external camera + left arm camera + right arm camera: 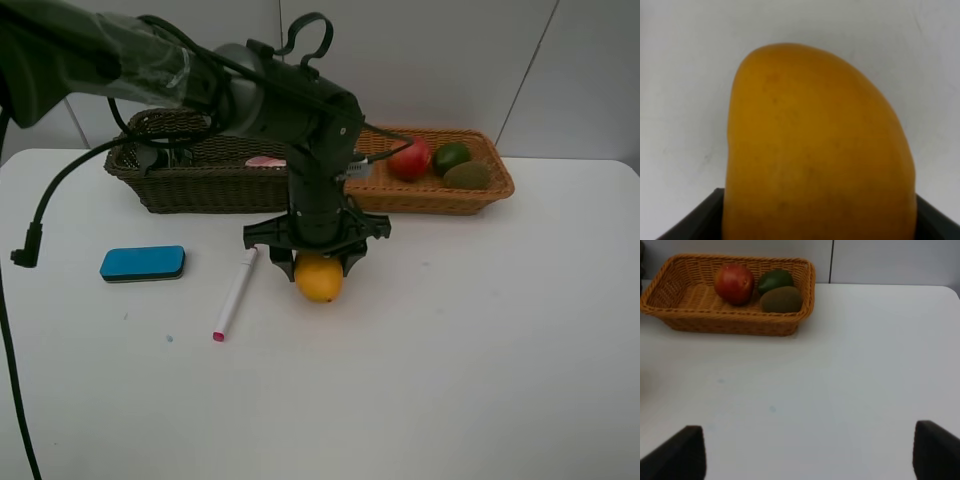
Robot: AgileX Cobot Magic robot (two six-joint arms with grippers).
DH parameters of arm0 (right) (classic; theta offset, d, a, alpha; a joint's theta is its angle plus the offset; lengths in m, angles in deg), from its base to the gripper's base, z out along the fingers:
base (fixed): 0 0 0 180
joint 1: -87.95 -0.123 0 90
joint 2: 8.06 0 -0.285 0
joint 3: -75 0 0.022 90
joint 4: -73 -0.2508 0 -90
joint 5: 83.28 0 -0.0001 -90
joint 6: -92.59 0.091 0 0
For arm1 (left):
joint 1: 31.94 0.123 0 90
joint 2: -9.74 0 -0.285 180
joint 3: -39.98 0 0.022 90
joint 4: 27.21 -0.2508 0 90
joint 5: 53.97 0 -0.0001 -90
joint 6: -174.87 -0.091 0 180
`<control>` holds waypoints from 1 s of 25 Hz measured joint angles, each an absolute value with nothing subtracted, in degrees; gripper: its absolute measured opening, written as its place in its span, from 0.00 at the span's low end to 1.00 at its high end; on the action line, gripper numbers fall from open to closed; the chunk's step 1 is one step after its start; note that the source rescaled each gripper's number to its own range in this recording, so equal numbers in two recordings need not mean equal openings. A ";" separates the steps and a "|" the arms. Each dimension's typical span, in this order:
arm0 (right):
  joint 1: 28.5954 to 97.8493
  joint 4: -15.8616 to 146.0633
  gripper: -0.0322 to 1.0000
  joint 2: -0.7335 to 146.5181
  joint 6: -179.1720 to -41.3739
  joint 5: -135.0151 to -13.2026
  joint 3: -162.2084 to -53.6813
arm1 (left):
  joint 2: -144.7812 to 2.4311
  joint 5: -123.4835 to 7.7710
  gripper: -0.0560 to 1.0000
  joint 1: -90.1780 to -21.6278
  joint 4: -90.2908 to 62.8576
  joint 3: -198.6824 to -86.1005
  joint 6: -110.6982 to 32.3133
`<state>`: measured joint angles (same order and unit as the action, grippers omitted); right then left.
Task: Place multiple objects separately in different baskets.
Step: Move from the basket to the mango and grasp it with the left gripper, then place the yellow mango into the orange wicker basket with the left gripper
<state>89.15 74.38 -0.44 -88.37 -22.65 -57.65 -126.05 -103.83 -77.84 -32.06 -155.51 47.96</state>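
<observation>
The marker (235, 293) lies just beside the mango (319, 279); the table (480, 350) beyond seems open.

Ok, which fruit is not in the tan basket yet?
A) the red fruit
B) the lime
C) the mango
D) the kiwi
C: the mango is held in the left gripper, while the red fruit, lime and kiwi sit inside the tan basket.
</observation>
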 joint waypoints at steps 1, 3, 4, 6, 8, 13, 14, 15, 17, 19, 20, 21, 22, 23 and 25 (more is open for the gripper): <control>89.15 74.38 1.00 -0.44 -88.37 -22.65 -57.65 | -126.05 -104.04 0.75 -77.84 -32.06 -155.51 47.96; 89.15 74.38 1.00 -0.44 -88.37 -22.65 -57.65 | -126.05 -104.72 0.75 -77.84 -32.06 -155.51 47.96; 89.15 74.38 1.00 -0.44 -88.37 -22.65 -57.65 | -126.05 -105.49 0.75 -77.84 -32.06 -155.51 47.96; 89.15 74.38 1.00 -0.44 -88.37 -22.65 -57.65 | -126.05 -107.26 0.75 -77.84 -32.06 -155.77 47.96; 89.15 74.38 1.00 -0.44 -88.37 -22.65 -57.65 | -126.05 -108.68 0.75 -77.84 -32.67 -156.02 47.96; 89.15 74.38 1.00 -0.44 -88.37 -22.65 -57.65 | -124.62 -109.66 0.75 -77.84 -36.29 -156.09 47.96; 89.15 74.38 1.00 -0.44 -88.37 -22.65 -57.65 | -123.80 -109.66 0.75 -77.84 -37.19 -156.09 47.96; 89.15 74.38 1.00 -0.44 -88.37 -22.65 -57.65 | -123.01 -109.66 0.75 -77.84 -38.18 -156.09 47.96; 89.15 74.38 1.00 -0.44 -88.37 -22.65 -57.65 | -121.10 -109.60 0.75 -77.73 -39.61 -156.15 47.96; 89.15 74.38 1.00 -0.44 -88.37 -22.65 -57.65 | -119.70 -109.22 0.75 -77.21 -39.94 -156.20 47.89; 89.15 74.38 1.00 -0.44 -88.37 -22.65 -57.65 | -119.17 -108.66 0.75 -76.94 -40.13 -156.20 47.68; 89.15 74.38 1.00 -0.44 -88.37 -22.65 -57.65 | -118.73 -107.65 0.75 -76.70 -40.23 -156.33 47.07; 89.15 74.38 1.00 -0.44 -88.37 -22.65 -57.65 | -118.53 -106.31 0.75 -76.43 -40.46 -156.67 45.94; 89.15 74.38 1.00 -0.44 -88.37 -22.65 -57.65 | -118.48 -104.60 0.75 -76.37 -40.85 -157.28 44.61; 89.15 74.38 1.00 -0.44 -88.37 -22.65 -57.65 | -118.48 -100.71 0.75 -76.32 -41.45 -158.86 40.14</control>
